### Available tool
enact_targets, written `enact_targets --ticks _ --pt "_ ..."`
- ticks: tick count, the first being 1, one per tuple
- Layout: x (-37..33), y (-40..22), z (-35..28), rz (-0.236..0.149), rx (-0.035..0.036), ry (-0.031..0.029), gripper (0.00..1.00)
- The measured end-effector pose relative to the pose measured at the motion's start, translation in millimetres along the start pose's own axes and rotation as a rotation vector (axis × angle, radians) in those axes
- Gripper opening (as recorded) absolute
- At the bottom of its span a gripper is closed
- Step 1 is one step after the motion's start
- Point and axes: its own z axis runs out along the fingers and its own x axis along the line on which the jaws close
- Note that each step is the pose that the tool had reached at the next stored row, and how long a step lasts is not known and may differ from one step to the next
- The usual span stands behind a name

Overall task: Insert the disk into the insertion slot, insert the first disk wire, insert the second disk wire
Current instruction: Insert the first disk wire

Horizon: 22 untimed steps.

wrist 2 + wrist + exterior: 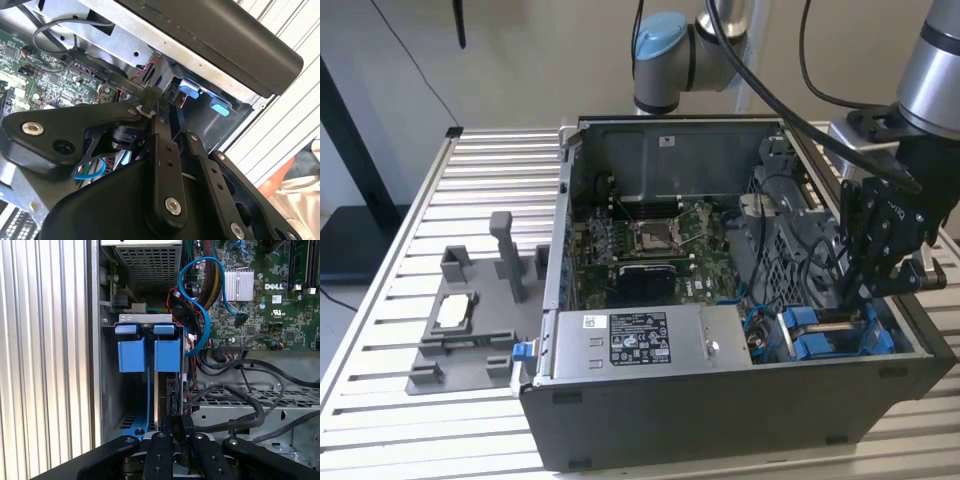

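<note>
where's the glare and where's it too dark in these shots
Exterior view: the ribbed table is evenly bright, the computer case interior shaded. Second wrist view: table slats glare white beside the black case rim. First wrist view: blue carrier tabs well lit, the end effector a dark silhouette.
</note>
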Motion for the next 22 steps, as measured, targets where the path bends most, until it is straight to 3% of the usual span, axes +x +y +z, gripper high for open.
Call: enact_targets --ticks 10,22 --pt "0.2 -0.1 0.4 0.004 -0.0001 0.0001 0.19" --pt "0.0 0.0 5.3 0.009 -0.0003 0.0021 0.19"
